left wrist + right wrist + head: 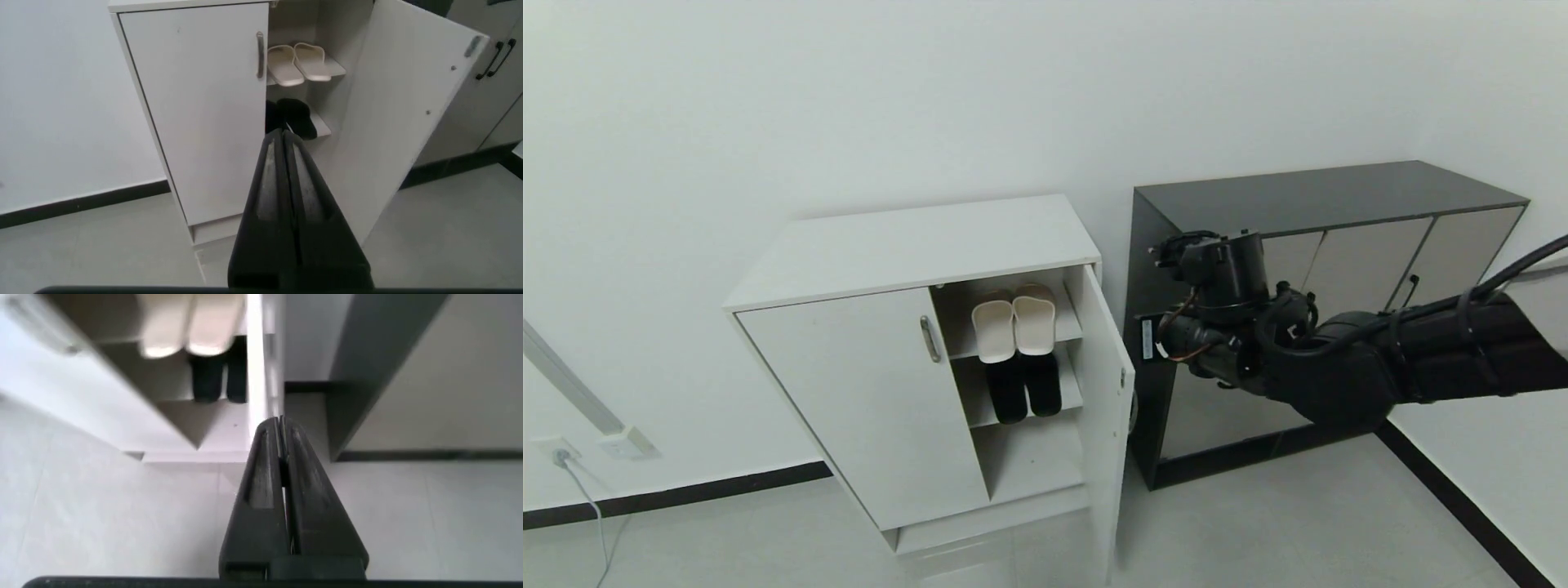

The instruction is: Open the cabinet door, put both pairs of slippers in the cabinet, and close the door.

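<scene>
Both pairs of slippers are lying inside the cabinet, whose right-hand door is standing open.

The left tool (282, 137) is hanging low over the pale grey tiled floor (1258, 531) with its two black fingers pressed together, pinching nothing. The right tool (282, 425), likewise pressed together and empty, is pointing at the outer edge of the right-hand door (1107, 367); whether it is touching is unclear. Beyond them the boxy white wooden cabinet (915, 237) is standing with its left-hand door (866, 392) shut, a metal bar handle (929, 339) on it. The cream foam slippers (1015, 327) are resting on the upper shelf, and the black slippers (1023, 388) on the shelf below. A dark grey sideboard (1323, 196) is standing just beside the cabinet.
</scene>
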Motion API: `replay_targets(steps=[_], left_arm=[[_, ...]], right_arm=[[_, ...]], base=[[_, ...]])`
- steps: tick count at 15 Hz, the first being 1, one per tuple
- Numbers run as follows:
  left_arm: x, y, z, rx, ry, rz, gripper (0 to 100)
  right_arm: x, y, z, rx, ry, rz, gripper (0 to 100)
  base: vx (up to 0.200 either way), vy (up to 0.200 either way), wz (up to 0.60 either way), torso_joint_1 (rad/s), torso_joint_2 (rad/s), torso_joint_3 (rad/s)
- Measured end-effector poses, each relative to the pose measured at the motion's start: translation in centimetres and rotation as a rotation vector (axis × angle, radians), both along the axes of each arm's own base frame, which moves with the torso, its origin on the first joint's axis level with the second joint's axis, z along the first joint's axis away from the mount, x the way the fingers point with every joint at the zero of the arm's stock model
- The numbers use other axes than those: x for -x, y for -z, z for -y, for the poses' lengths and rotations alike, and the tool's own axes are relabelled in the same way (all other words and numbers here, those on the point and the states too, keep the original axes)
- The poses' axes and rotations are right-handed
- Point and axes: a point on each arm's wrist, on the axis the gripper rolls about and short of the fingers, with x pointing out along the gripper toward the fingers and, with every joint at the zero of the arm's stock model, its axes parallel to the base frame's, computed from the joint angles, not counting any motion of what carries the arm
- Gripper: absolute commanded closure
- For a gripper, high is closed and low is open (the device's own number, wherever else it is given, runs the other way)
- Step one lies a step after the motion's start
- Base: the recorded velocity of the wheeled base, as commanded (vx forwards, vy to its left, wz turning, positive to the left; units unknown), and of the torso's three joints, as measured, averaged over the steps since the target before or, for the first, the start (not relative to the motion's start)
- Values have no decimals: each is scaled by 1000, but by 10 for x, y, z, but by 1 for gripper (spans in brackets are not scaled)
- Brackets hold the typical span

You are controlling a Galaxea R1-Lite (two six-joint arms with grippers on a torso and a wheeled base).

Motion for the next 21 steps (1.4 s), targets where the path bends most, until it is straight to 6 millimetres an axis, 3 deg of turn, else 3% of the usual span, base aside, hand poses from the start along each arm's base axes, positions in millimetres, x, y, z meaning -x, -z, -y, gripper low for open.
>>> replay_targets(steps=[6,8,12,21], left_arm=[[0,0,0,1,0,0,100],[0,0,0,1,0,0,100],[0,0,0,1,1,0,100],[0,0,0,1,0,0,100]], right_arm=[[42,2,-8,-34,-95,65,100],[51,6,-13,-35,-122,67,100],[55,10,-12,-32,-148,52,100],[55,7,-3,11,-145,101,100]], base=[[0,0,0,0,0,0],[0,0,600,5,2,2],[0,0,600,1,2,1],[0,0,0,0,0,0]])
